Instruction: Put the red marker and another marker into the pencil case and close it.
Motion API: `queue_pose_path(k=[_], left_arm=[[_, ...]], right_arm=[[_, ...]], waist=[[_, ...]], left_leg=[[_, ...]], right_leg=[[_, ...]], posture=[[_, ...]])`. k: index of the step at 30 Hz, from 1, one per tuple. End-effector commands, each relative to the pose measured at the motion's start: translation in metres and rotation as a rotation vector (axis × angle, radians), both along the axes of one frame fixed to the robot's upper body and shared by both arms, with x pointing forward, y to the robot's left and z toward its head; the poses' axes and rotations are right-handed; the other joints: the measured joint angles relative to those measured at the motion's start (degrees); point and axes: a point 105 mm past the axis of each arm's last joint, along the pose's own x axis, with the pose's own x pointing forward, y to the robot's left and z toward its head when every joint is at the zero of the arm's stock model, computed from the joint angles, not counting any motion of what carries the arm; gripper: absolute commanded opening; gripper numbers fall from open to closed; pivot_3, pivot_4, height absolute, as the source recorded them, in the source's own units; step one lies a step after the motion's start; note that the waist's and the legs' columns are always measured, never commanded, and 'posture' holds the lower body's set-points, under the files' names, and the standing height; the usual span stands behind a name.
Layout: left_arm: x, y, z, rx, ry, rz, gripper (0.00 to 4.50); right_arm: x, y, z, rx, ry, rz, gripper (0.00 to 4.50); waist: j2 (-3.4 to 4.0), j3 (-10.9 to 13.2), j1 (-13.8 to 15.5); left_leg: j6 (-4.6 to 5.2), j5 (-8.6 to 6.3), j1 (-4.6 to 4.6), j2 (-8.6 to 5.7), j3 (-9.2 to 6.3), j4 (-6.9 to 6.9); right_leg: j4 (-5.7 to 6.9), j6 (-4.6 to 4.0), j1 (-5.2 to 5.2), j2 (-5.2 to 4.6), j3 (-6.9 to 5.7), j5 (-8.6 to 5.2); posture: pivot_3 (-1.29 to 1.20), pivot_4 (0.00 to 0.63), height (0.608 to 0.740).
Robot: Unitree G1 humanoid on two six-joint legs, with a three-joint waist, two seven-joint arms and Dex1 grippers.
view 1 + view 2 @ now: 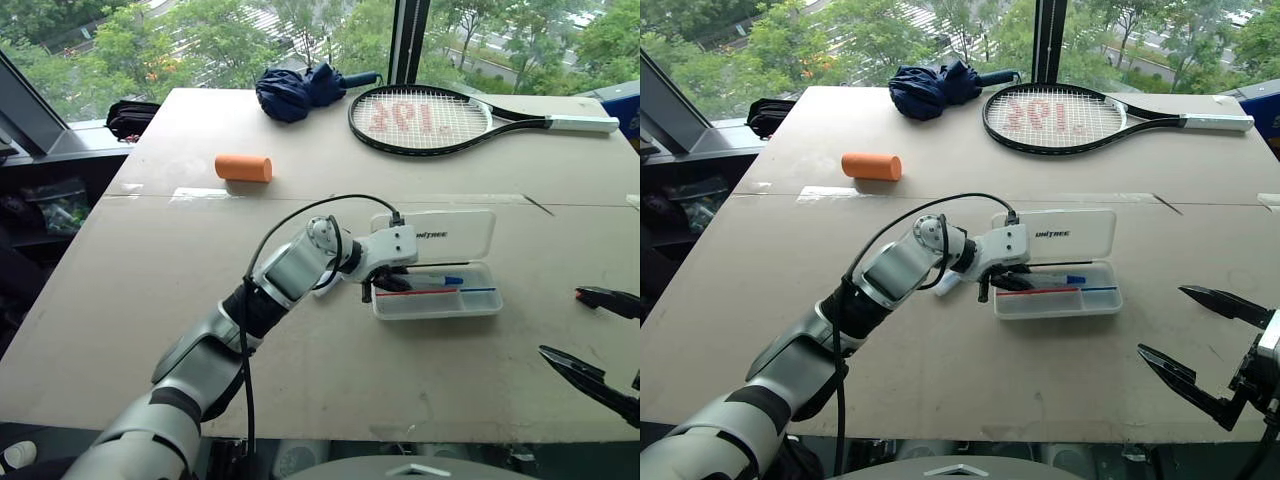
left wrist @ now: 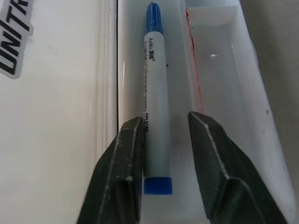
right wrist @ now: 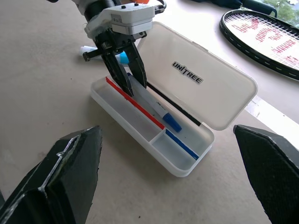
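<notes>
Left hand (image 3: 125, 77), fingers apart, straddles blue marker (image 2: 155, 98) in open pencil case (image 3: 154, 144).

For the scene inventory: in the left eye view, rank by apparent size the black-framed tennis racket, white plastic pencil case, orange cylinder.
1. Black-framed tennis racket, largest.
2. White plastic pencil case, open.
3. Orange cylinder, smallest.
The racket lies farthest off, so its lead is safe.
</notes>
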Motion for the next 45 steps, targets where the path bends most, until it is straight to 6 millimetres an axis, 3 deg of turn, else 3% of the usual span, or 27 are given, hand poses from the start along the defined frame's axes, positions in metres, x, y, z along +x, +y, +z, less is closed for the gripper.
queue_pose_path(k=[1,2,9,11,13,16,21,26,28,31,34,37,41,45], left_arm=[[-0.002,0.002,0.021,-0.072,0.003,0.028,3.12],[-0.003,0.006,0.029,-0.101,0.017,0.043,3.43],[-0.016,0.066,0.076,-0.306,0.107,0.255,3.43],[-0.017,0.085,0.073,-0.305,0.114,0.354,3.43],[-0.019,0.104,0.057,-0.233,0.095,0.445,3.43],[-0.015,0.114,0.033,-0.166,0.090,0.540,3.43],[-0.011,0.117,-0.010,-0.079,0.099,0.594,3.43],[-0.016,0.119,-0.029,-0.038,0.090,0.562,1.37],[-0.017,0.121,-0.023,-0.074,0.089,0.534,0.75],[-0.021,0.124,-0.007,-0.128,0.089,0.459,0.78],[-0.054,0.132,0.021,-0.128,0.188,0.196,0.78],[-0.070,0.126,0.034,-0.088,0.219,0.029,0.78],[-0.059,0.096,0.041,-0.101,0.198,-0.025,0.78],[-0.058,0.090,0.040,-0.087,0.199,-0.039,0.78]], right_arm=[[-0.001,0.011,0.004,0.006,-0.007,0.066,4.50],[-0.002,0.014,0.004,0.008,-0.001,0.085,4.50],[-0.002,0.037,0.006,0.030,0.007,0.230,4.50],[-0.001,0.042,0.006,0.040,0.006,0.265,4.50],[0.003,0.046,0.005,0.050,0.004,0.286,4.50],[0.008,0.049,0.003,0.061,0.003,0.299,4.50],[0.008,0.048,0.001,0.061,0.007,0.292,4.50],[0.003,0.045,-0.001,0.057,0.012,0.266,4.50],[-0.001,0.044,-0.003,0.061,0.019,0.249,4.50],[-0.004,0.043,-0.004,0.068,0.023,0.230,4.50],[-0.008,0.037,-0.007,0.076,0.036,0.187,4.50],[-0.013,0.031,-0.011,0.074,0.054,0.151,4.50],[-0.019,0.029,-0.013,0.073,0.058,0.123,4.50],[-0.025,0.030,-0.011,0.065,0.057,0.112,4.50]], waist=[[0.00,0.00,-0.03],[0.00,0.01,-0.07],[0.08,0.02,-0.65],[0.07,0.02,-0.50],[0.06,0.02,-0.42],[-0.01,0.06,0.23],[-0.03,0.05,0.39],[0.04,-0.03,0.26],[0.06,-0.06,0.24],[0.06,-0.05,-0.02],[-0.02,0.02,-0.29],[0.06,0.03,0.26],[0.05,0.02,0.41],[0.03,0.04,-0.18]], left_leg=[[0.00,0.00,0.00,0.00,-0.01,0.00],[0.00,0.00,0.01,0.00,0.00,0.00],[0.00,0.00,0.05,0.14,-0.06,-0.01],[-0.01,0.00,0.04,0.14,-0.04,0.00],[-0.01,0.00,0.05,0.11,-0.03,0.01],[-0.01,0.00,0.06,0.10,-0.03,0.01],[-0.01,0.00,-0.03,-0.01,-0.04,0.12],[-0.01,0.00,0.01,0.00,-0.04,0.11],[-0.01,0.00,0.03,0.01,-0.03,0.11],[-0.01,0.00,0.04,0.03,-0.02,0.10],[-0.01,0.00,0.01,0.11,0.00,0.08],[-0.01,0.00,0.05,0.18,0.00,-0.02],[0.00,-0.01,0.02,0.01,0.11,0.07],[0.01,-0.01,-0.03,0.02,0.05,0.12]], right_leg=[[0.00,0.00,0.01,-0.01,-0.02,0.00],[0.00,0.00,0.01,-0.01,0.00,0.00],[0.04,0.00,-0.01,0.04,-0.05,0.00],[0.04,0.00,0.00,0.02,-0.05,0.00],[0.03,0.00,0.01,0.00,-0.03,0.00],[0.03,0.00,0.02,-0.02,-0.02,0.00],[0.00,0.01,0.04,-0.13,-0.02,0.01],[0.03,0.01,0.04,-0.12,-0.01,0.01],[0.03,0.00,0.06,-0.12,0.01,0.01],[0.03,0.00,0.05,-0.11,0.01,0.01],[0.07,-0.01,-0.03,-0.04,0.00,0.00],[0.02,-0.04,-0.03,-0.01,-0.02,-0.01],[-0.05,-0.02,0.04,-0.12,0.06,-0.01],[-0.02,0.00,0.03,-0.06,0.03,0.00]], posture=[[0.00,0.150,0.730],[0.00,0.150,0.730],[0.00,0.150,0.730],[0.00,0.150,0.730],[0.00,0.150,0.730],[0.00,0.150,0.730],[0.00,0.150,0.730],[0.00,0.150,0.730],[0.00,0.150,0.730],[0.00,0.150,0.730],[0.00,0.150,0.730],[0.00,0.150,0.730],[0.00,0.150,0.730],[0.00,0.150,0.730]])
